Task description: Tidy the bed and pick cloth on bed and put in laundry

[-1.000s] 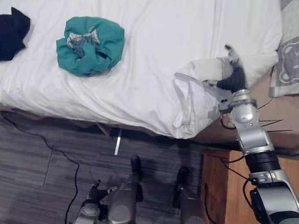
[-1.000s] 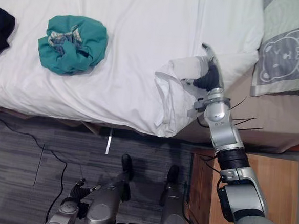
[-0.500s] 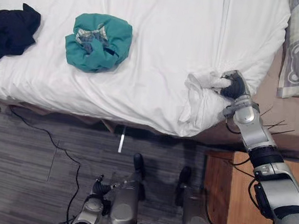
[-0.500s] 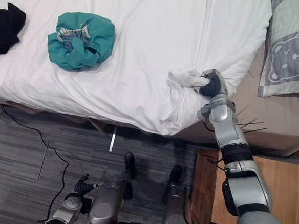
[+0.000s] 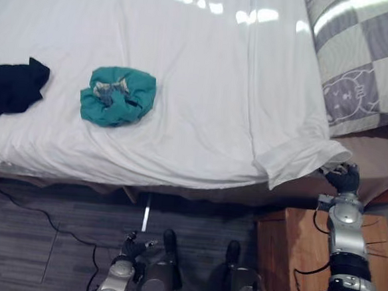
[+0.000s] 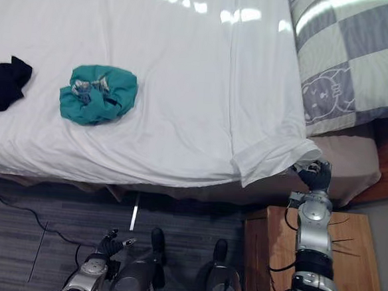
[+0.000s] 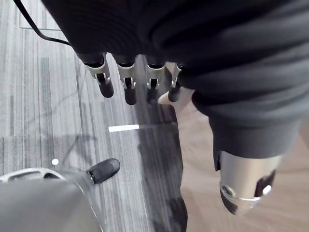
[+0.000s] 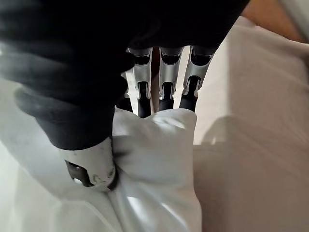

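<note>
Twin head cameras steeply down on one bed (image 5: pixel 197 106); wrist cameras close along left hand (image 7: pixel 203 72) and right hand (image 8: pixel 72 72).

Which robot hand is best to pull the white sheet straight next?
The right robot hand: it pinches a corner of the white sheet by the pillow. The left robot hand hangs open low over the floor, away from the bed.

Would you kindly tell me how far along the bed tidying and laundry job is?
Done: the white sheet lies mostly flat across the bed. In hand: the right hand pinches the sheet's corner near the pillow. Left: the teal cloth and the black cloth lie on the bed, not yet picked up; the left hand hangs open.
</note>
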You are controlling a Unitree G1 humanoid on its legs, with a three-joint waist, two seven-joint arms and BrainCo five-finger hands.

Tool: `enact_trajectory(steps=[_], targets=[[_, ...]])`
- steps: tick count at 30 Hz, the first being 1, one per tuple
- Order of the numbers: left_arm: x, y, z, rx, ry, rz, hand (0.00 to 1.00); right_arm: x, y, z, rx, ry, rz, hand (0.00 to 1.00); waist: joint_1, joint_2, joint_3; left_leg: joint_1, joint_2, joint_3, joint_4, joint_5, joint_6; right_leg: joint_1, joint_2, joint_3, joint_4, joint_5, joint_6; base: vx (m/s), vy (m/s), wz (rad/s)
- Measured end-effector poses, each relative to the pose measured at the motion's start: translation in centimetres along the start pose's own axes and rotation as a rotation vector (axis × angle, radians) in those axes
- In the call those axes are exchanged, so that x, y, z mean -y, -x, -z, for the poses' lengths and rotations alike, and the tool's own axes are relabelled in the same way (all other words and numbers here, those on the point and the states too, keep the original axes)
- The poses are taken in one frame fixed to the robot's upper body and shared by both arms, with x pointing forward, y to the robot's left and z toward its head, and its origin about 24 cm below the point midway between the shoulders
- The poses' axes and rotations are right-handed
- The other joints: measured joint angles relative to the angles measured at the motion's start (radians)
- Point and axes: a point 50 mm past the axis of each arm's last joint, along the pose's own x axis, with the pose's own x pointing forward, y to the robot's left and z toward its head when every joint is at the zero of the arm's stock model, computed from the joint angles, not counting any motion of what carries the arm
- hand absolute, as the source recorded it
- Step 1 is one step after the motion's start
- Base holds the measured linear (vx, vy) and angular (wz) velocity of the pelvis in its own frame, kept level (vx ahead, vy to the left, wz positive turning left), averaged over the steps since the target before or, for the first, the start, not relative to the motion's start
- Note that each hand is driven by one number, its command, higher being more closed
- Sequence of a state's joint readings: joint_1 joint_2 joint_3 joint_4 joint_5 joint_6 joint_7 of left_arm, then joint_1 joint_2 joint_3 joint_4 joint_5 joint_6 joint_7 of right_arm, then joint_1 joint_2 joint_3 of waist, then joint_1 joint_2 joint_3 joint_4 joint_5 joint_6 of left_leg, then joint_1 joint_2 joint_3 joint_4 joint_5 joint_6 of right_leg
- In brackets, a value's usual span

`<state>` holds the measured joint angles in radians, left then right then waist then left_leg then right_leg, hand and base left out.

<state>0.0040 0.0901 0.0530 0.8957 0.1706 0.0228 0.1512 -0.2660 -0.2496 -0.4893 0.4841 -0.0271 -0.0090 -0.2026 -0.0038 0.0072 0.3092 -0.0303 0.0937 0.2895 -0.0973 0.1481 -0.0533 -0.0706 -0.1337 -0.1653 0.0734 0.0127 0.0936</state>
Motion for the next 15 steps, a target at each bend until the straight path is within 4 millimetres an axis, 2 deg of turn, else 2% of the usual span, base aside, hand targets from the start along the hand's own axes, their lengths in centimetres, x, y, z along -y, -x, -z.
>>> enact_trajectory(steps=[1,2,4,6,8,9,12,15], targets=[[0.0,0.0,0.1,-0.005,0.001,0.001,0.0,0.4,0.1,0.6,-0.032,-0.025,0.028,0.0,0.0,0.0,-0.002,0.0,0.0,0.002,0.0,-0.001,0.0,0.001,0.0,0.002,-0.005,0.002,0.002,0.02,0.008,-0.11],[0.1,0.1,0.4,-0.017,0.018,-0.002,0.0,1.6,0.6,2.4,-0.126,-0.128,0.117,0.0,-0.002,0.0,-0.004,0.0,0.0,0.009,0.0,-0.004,0.002,0.01,0.001,0.005,-0.01,0.007,0.005,0.03,0.009,-0.07],[-0.1,0.2,1.0,-0.047,0.067,-0.022,0.0,5.2,2.4,5.7,-0.268,-0.306,0.324,0.0,-0.011,-0.001,-0.005,0.009,-0.004,0.019,-0.005,-0.005,0.006,0.019,-0.002,0.015,-0.024,0.018,0.007,0.05,0.014,-0.17],[-0.1,0.5,1.8,-0.078,0.092,-0.032,0.0,7.7,3.7,6.8,-0.296,-0.417,0.468,0.0,-0.02,-0.001,-0.023,0.017,-0.004,0.038,-0.006,-0.01,0.002,0.019,-0.002,0.032,-0.034,0.024,0.007,0.03,0.01,-0.27],[-0.1,0.7,2.6,-0.11,0.117,-0.038,0.0,9.2,4.5,6.0,-0.248,-0.455,0.556,0.0,-0.042,-0.003,-0.039,0.031,-0.001,0.053,-0.007,-0.017,0.0,0.027,0.0,0.038,-0.043,0.027,0.008,0.03,-0.005,-0.28],[0.2,0.8,2.8,-0.118,0.122,-0.034,0.0,9.9,4.6,5.3,-0.205,-0.457,0.586,1.0,-0.043,-0.002,-0.045,0.038,0.007,0.061,-0.007,-0.022,-0.003,0.031,0.002,0.045,-0.045,0.028,0.008,0.02,-0.029,-0.33],[0.6,0.9,3.0,-0.129,0.126,-0.023,0.0,10.9,4.5,1.5,-0.024,-0.432,0.626,1.0,-0.042,-0.005,-0.067,0.038,0.016,0.07,-0.007,-0.029,-0.011,0.033,0.01,0.06,-0.065,0.032,0.007,-0.01,-0.019,-0.13],[0.6,0.9,3.0,-0.127,0.119,-0.022,0.0,9.8,3.0,-2.0,0.104,-0.363,0.569,1.0,-0.041,-0.008,-0.069,0.027,0.023,0.059,-0.007,-0.027,-0.013,0.029,0.015,0.056,-0.068,0.035,0.005,-0.03,-0.019,0.07]])
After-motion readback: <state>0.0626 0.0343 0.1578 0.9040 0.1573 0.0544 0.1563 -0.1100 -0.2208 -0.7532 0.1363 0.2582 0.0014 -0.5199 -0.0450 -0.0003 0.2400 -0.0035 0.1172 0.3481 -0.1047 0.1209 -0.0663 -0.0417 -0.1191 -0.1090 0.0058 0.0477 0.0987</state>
